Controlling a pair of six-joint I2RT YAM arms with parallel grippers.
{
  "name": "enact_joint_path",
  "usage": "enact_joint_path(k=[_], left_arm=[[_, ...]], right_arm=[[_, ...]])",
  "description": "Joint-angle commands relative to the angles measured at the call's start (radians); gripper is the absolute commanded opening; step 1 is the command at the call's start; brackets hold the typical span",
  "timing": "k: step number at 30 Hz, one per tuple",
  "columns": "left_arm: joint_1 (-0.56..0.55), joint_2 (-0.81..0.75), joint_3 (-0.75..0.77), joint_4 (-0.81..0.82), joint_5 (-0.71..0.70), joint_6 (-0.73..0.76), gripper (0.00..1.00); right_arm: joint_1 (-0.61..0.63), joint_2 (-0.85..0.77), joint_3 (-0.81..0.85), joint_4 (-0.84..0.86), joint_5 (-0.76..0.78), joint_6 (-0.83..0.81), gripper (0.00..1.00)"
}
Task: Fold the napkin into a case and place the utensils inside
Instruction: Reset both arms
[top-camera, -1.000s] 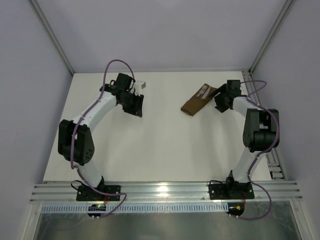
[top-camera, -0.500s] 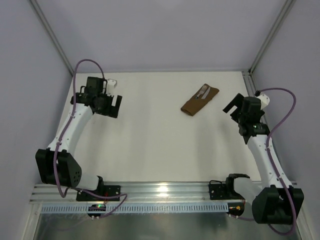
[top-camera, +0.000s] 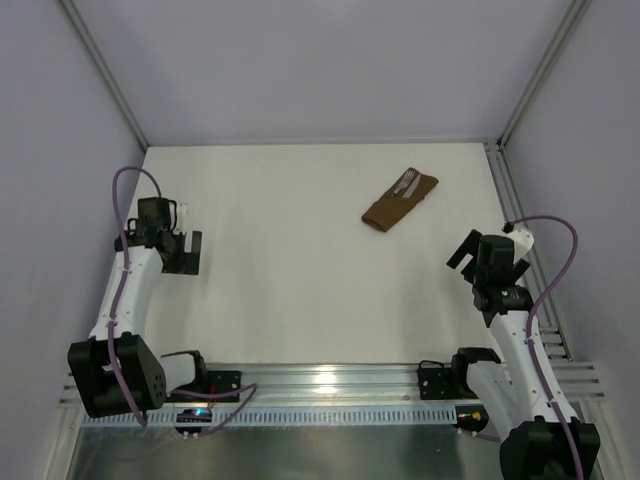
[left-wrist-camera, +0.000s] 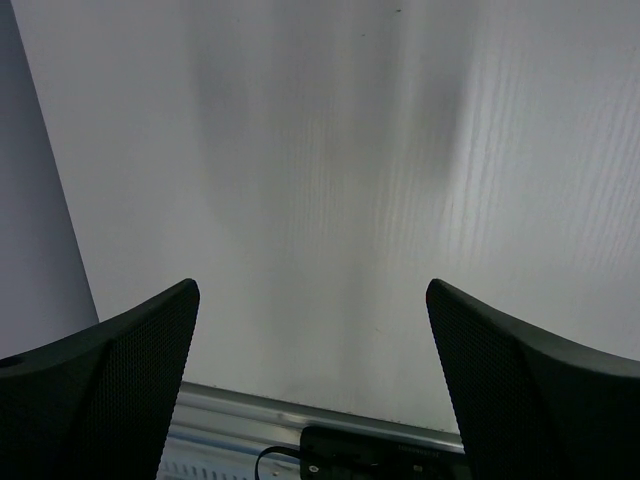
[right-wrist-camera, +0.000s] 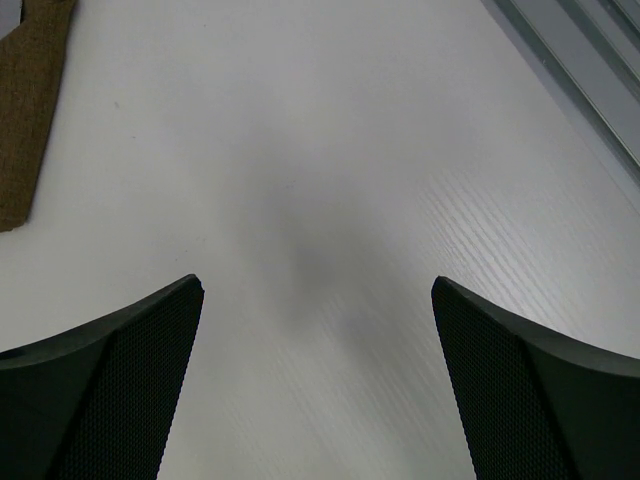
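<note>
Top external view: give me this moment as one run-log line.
case: folded, lying right of centre | utensils: in case, tops showing | left gripper: open, empty | right gripper: open, empty, clear of case

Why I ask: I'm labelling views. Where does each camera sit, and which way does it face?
Top external: above and behind the bases, looking down on the table; both arms, left gripper and right gripper show.
Left wrist: on the left wrist, facing table and near rail between its open fingers.
Right wrist: on the right wrist, facing table between its open fingers, case at upper left.
Shared: top and right wrist both show the case.
</note>
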Motion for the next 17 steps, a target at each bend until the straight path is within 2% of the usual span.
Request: enact_joint_path(k=[1, 17], left_arm=[[0.011, -0.022, 0.012, 0.055, -0.029, 0.006, 0.97], [0.013, -0.011, 0.011, 0.049, 0.017, -0.003, 0.97]], right_arm=[[-0.002, -0.023, 0.000, 0.048, 0.005, -0.018, 0.99], [-0.002, -0.116, -0.062, 0.108, -0.022, -0.029, 0.99]])
